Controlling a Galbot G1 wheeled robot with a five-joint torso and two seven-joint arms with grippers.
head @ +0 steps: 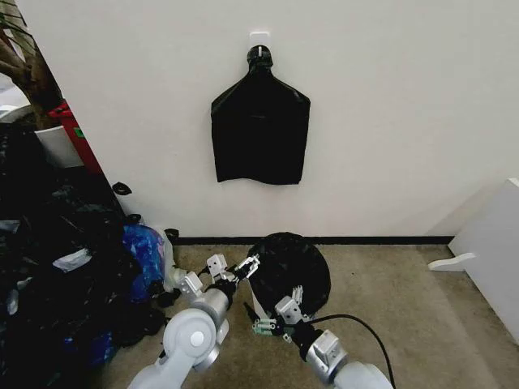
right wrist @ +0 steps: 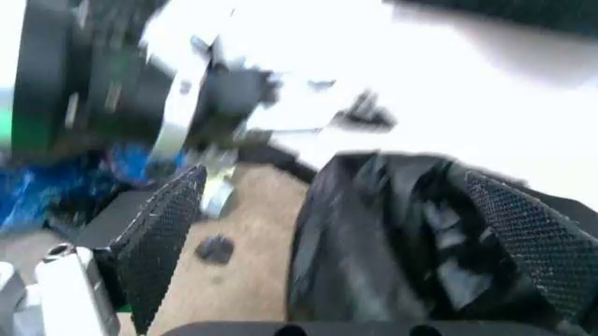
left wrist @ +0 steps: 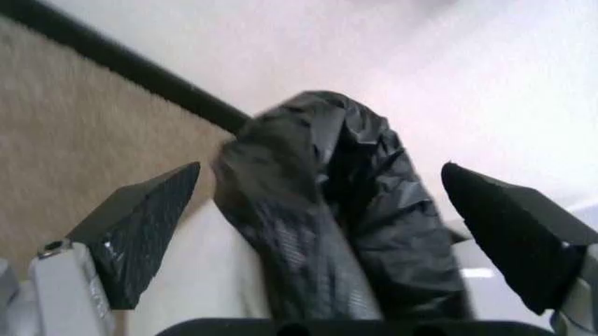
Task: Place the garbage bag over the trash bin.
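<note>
Plastic billowed over the trash bin (head: 258, 306) as the garbage bag (head: 290, 271) sat draped across its mouth on the carpeted floor (head: 405, 308), just in front of the white wall (head: 389, 105). The cream side of the bin showed below the bag on the side facing the robot. The left gripper (head: 233, 271) hovered at the bag's edge on the side toward the heap of dark and blue bags (head: 73, 284), its jaws spread wide with a fold of black film standing between them but not pinched. The right gripper (head: 280, 318) stood at the bin's near side, jaws likewise spread around crumpled bag.

With neither pair of jaws closed on the film, the bag appeared to rest on the rim by its own weight, and a slight brush from either arm could have dragged it off or tipped the light bin. Thin, glossy plastic of this kind likely slips from a shallow pinch, and uneven pulling might have left one side of the rim uncovered. Above the bin, a flat black bundle (head: 260, 130) hung from a wall hook (head: 259, 36).
</note>
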